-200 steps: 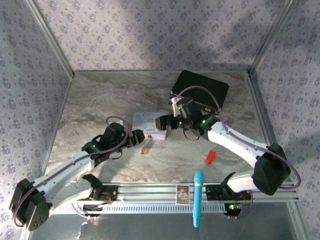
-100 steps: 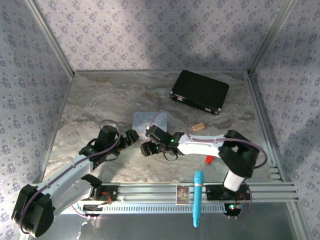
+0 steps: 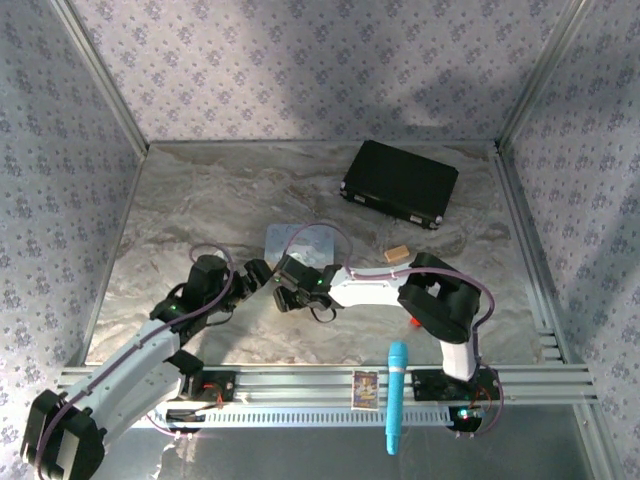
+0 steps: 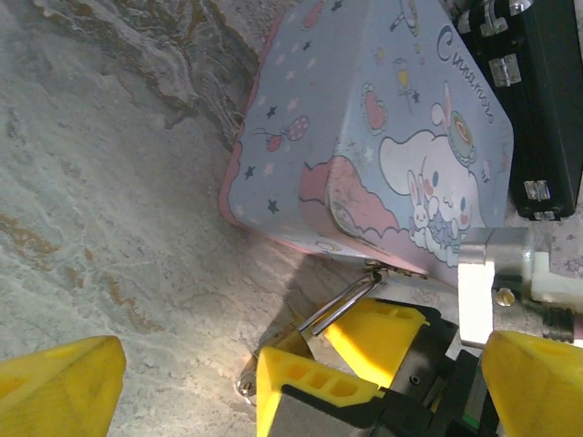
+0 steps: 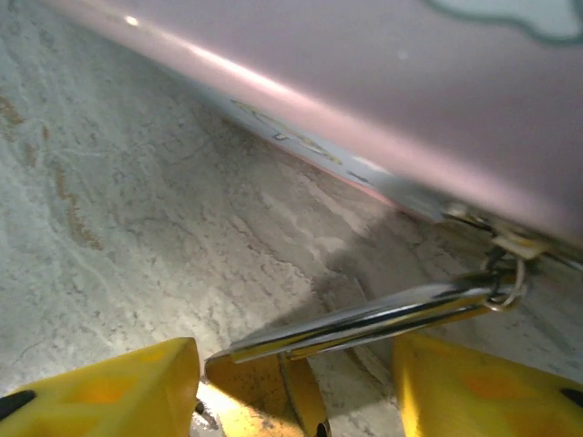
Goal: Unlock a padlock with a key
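The brass padlock (image 4: 299, 350) lies on the marble just in front of the pale blue tin (image 4: 383, 137). Its silvery shackle (image 5: 383, 319) reaches up to the tin's latch (image 5: 506, 280). My right gripper (image 5: 296, 364) is down over the padlock body (image 5: 264, 391) with a yellow finger on each side, and small gaps remain on both sides. In the top view my right gripper (image 3: 288, 297) covers the padlock. My left gripper (image 3: 258, 275) hovers close on the left, wide open and holding nothing. A small silvery piece (image 4: 244, 386) shows at the padlock's foot; I cannot tell whether it is the key.
A black case (image 3: 400, 182) sits at the back right and a tan block (image 3: 398, 254) right of the tin. A turquoise stick (image 3: 397, 395) lies across the front rail. The right arm's elbow (image 3: 440, 305) stands over the table's front right.
My right arm has swung from over the tin's right side forward and left, down onto the padlock, and its jaws have narrowed. My left gripper has drawn back slightly left, still open.
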You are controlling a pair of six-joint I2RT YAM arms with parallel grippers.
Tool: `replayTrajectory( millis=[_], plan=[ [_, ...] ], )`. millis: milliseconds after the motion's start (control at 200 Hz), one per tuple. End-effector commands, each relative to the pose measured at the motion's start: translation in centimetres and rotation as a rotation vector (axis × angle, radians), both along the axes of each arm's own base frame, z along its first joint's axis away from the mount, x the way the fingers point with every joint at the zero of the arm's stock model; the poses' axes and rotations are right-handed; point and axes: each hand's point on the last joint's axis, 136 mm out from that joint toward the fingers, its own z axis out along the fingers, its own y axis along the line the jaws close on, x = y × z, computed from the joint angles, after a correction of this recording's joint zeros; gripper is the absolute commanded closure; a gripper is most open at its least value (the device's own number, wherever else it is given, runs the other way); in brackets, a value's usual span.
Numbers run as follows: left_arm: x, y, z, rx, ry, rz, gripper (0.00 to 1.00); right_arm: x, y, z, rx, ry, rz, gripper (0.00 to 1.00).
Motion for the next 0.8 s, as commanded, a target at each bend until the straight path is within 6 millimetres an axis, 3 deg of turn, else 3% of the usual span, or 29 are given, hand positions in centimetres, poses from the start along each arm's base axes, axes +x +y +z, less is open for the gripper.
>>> replayTrajectory(
  millis=[0,255,475,795],
  plan=[
    [-0.1,0.5,-0.4,0.013,0.010,0.016,0.00,-0.6,-1.5,-1.4,-0.091,0.018,-0.033,0.46],
    [-0.1,0.6,-0.6,0.012,0.007,0.021,0.00,-1.5,-2.9,-1.9,-0.092,0.043,-0.036,0.61],
    [0.0,0.6,-0.7,0.010,0.008,0.025,0.00,-2.4,-3.4,-1.8,-0.003,0.096,-0.055,0.64],
    [0.1,0.7,-0.7,0.022,0.001,0.026,0.00,-2.9,-4.3,-1.3,0.111,0.121,-0.088,0.81]
  ],
)
